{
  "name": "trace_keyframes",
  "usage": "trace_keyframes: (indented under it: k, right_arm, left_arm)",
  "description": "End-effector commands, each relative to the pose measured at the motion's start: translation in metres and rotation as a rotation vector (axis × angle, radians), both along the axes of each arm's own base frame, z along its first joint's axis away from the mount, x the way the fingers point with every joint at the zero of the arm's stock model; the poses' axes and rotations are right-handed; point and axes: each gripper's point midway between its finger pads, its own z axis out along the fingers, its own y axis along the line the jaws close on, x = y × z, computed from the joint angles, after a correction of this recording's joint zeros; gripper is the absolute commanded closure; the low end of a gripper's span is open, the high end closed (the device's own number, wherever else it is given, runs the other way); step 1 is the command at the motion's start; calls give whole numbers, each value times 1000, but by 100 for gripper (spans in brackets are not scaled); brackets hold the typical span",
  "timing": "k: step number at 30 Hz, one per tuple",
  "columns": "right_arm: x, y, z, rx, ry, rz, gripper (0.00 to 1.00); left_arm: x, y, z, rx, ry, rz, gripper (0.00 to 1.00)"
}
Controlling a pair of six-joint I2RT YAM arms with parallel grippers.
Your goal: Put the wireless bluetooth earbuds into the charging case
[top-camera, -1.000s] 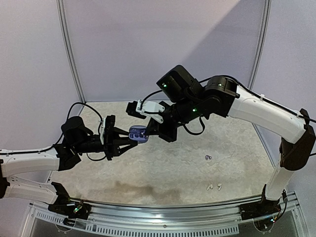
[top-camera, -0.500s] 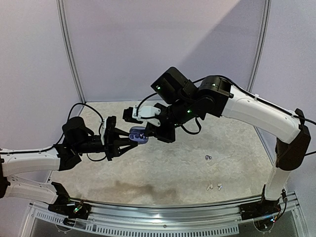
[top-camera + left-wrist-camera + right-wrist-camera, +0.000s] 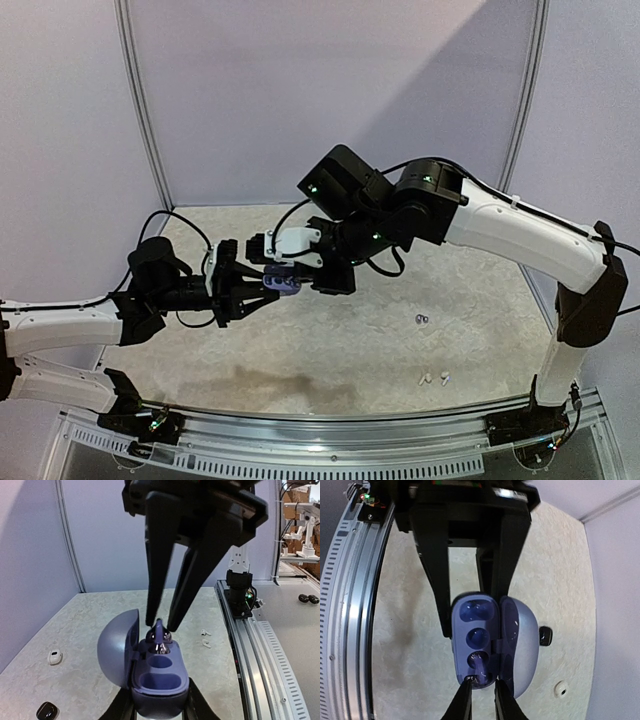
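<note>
Left gripper (image 3: 258, 285) clamps the open case (image 3: 161, 682) aloft, sockets upward, as a steady target — right gripper (image 3: 161, 624), jaws parted around a purplish earbud (image 3: 159, 637), has let go of it at the right socket's mouth.

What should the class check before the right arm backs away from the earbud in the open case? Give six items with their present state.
1. The charging case stands open: ok.
2. Case clamped by the left jaws: ok.
3. The earbud released by the right jaws: ok.
4. Earbud lined up at one end of the case: ok.
5. Earbud fully seated: cannot tell.
6. The other sockets empty: ok.
</note>
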Motion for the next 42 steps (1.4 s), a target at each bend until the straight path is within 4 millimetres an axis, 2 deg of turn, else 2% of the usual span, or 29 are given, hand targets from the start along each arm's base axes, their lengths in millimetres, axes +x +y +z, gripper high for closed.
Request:
trace_keyframes:
  k: [1, 4, 7, 12, 16, 18, 20, 21, 23, 25, 28, 31, 32, 37, 39, 42]
  right_arm:
    - [6, -3, -15, -57, -9, -29, 76]
    - [9, -1, -9, -33, -11, -49, 67]
    - [9, 0, -1, -2, -11, -67, 65]
    - [6, -5, 30, 99, -2, -103, 65]
    - [6, -21, 64, 215, 34, -142, 62]
    - [6, -32, 82, 317, 113, -160, 56]
    - [19, -48, 93, 412, 188, -218, 51]
    - [26, -62, 101, 469, 236, -276, 50]
    - [49, -90, 91, 500, 301, -398, 49]
    - [73, -122, 71, 489, 348, -546, 50]
    - [102, -167, 22, 364, 413, -729, 53]
    - [115, -204, -35, 170, 463, -829, 57]
    - [119, -210, -58, 92, 486, -836, 59]
    - [134, -236, -141, -190, 497, -758, 63]
    - [135, -240, -167, -261, 505, -693, 63]
    - [132, -238, -195, -324, 565, -591, 60]
  left_arm:
    - [-5, 0, 17, -43, -75, -32, 100]
    - [-6, 0, 17, -44, -67, -34, 100]
    - [-4, 1, 16, -43, -49, -24, 100]
    - [3, 3, 13, -47, 40, 25, 100]
    - [11, 7, 11, -56, 114, 78, 100]
    - [12, 8, 10, -59, 134, 91, 100]
    - [13, 9, 9, -61, 145, 98, 100]
    - [14, 9, 9, -61, 148, 100, 100]
    - [14, 9, 9, -61, 147, 102, 100]
    - [13, 9, 10, -59, 144, 101, 100]
    - [13, 10, 10, -59, 140, 100, 100]
    - [11, 10, 10, -55, 139, 96, 100]
    - [10, 10, 10, -54, 137, 92, 100]
    - [6, 10, 10, -39, 121, 80, 100]
    - [5, 10, 10, -34, 116, 77, 100]
    - [4, 10, 10, -27, 117, 74, 100]
